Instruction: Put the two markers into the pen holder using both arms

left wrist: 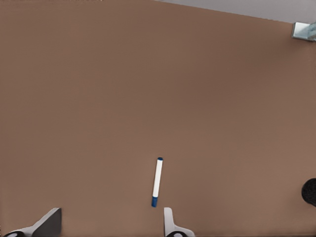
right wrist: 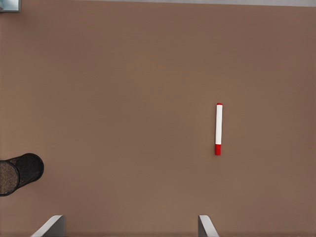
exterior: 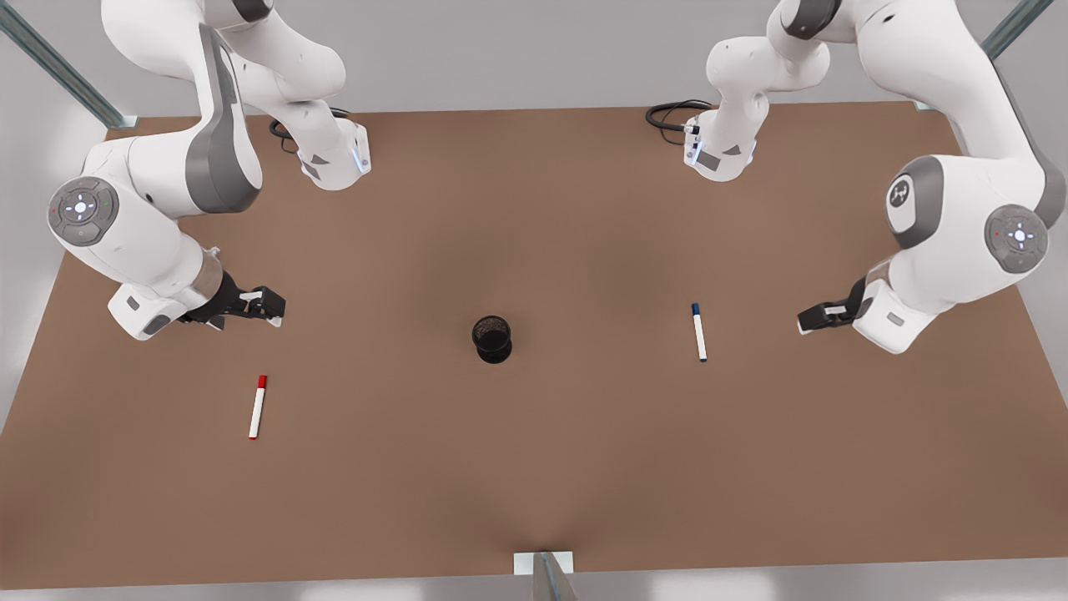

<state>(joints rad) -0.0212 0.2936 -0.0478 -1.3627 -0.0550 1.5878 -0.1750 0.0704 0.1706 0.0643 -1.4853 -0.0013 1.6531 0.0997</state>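
The front view takes in the whole brown table [exterior: 534, 467] with both arms over it. The pen holder [exterior: 492, 339] stands upright near the table's middle, the red-capped marker [exterior: 258, 406] lies flat toward the front view's left, and the blue-capped marker [exterior: 699, 332] lies flat toward the front view's right.

The left wrist view looks down on the blue-capped marker [left wrist: 157, 181], so the left gripper [exterior: 822, 318] is the one on the front view's right. From that gripper the blue marker lies at about 9 o'clock in the front view, apart from it. The pale fingertips [left wrist: 49, 222] stand wide apart with nothing between them. The holder's dark base [left wrist: 310, 191] just shows at the frame's edge.

The right wrist view shows the red-capped marker [right wrist: 218, 129], so the right gripper [exterior: 265, 304] is the one on the front view's left. In the front view the red marker lies at about 6 o'clock from it, well apart. Its fingertips [right wrist: 206, 226] are also spread wide and hold nothing. This view shows the holder [right wrist: 19, 173] from its side, with the mesh wall and open mouth plain.

Each wrist view catches a metal bracket [left wrist: 304, 30] at the table's edge. No readable writing or brand shows; the arms carry small symbols on their grey joint covers [exterior: 82, 209] only.
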